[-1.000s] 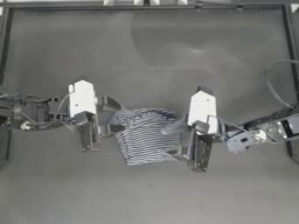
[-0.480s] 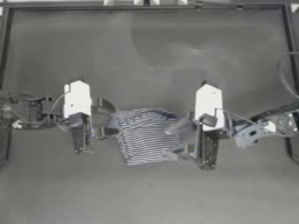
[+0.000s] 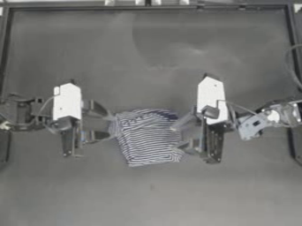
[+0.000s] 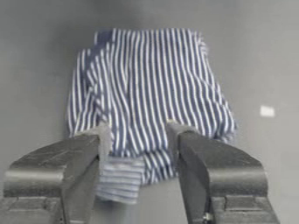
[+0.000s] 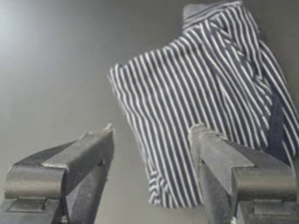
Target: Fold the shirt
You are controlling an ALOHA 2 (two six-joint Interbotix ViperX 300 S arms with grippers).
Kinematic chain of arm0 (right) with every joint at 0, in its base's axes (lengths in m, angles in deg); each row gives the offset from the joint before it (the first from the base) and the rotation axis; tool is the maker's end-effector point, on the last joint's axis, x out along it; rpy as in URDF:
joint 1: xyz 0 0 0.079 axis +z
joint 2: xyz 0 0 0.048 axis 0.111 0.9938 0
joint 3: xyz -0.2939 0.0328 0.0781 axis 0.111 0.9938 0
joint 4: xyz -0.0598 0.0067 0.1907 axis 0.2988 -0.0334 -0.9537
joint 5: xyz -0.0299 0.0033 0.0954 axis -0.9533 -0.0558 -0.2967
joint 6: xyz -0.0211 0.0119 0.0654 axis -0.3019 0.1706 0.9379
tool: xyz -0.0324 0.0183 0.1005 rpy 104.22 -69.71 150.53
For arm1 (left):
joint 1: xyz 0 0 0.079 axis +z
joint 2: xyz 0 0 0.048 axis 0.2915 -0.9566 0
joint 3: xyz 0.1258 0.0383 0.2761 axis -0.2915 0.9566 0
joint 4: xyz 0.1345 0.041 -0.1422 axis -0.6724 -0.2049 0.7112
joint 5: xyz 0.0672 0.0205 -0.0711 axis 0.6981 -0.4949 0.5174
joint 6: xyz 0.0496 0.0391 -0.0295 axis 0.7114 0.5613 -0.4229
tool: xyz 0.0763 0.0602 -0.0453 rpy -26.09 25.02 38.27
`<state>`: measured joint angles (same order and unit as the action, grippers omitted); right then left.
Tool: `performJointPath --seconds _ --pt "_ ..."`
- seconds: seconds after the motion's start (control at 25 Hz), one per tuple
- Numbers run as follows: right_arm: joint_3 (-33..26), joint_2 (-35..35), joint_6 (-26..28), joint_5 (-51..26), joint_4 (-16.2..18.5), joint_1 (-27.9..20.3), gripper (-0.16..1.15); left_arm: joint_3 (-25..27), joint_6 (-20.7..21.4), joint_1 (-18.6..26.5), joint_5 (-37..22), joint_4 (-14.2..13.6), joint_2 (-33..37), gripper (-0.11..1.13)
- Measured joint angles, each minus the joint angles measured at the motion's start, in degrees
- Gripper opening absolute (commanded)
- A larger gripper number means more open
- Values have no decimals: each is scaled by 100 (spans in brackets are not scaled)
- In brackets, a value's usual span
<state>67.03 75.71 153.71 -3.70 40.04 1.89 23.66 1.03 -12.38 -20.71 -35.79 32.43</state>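
Observation:
The striped shirt lies in the middle of the table as a small folded bundle, shown lengthwise in the left wrist view and in the right wrist view. My left gripper hovers at the bundle's left edge, open, with the shirt's near edge showing between its jaws. On the opposite side my right gripper is open too, its jaws straddling the bundle's right edge. Neither gripper holds any cloth. Collar and label are hidden.
Dark table surface surrounds the bundle on all sides. A raised frame runs along the far edge of the table. Cables trail from the right arm near the right side.
Both grippers have drawn outward from the shirt, the left one to the left and the right one to the right. The bundle stays put and its shape looks unchanged.

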Motion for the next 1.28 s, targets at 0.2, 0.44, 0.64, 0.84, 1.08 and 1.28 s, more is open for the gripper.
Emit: performJointPath --seconds 0.2,0.44,0.64,0.84,1.08,1.28 --pt "97 -185 -141 88 26 -79 87 193 0 -26 -18 -9 387 82" --pt "413 -729 -158 105 26 -158 87 308 0 -26 -88 0 598 82" --pt "642 -1178 -193 79 -18 -237 87 413 -9 -18 -176 0 738 82" --pt "817 -1441 -281 88 -88 -396 87 527 -18 -18 -281 9 993 82" --pt "853 -1538 -316 141 -123 -492 87 703 -44 -18 -343 44 1327 82" --pt "853 -1556 -325 246 -114 -527 87 809 -44 -26 -343 79 1512 82"
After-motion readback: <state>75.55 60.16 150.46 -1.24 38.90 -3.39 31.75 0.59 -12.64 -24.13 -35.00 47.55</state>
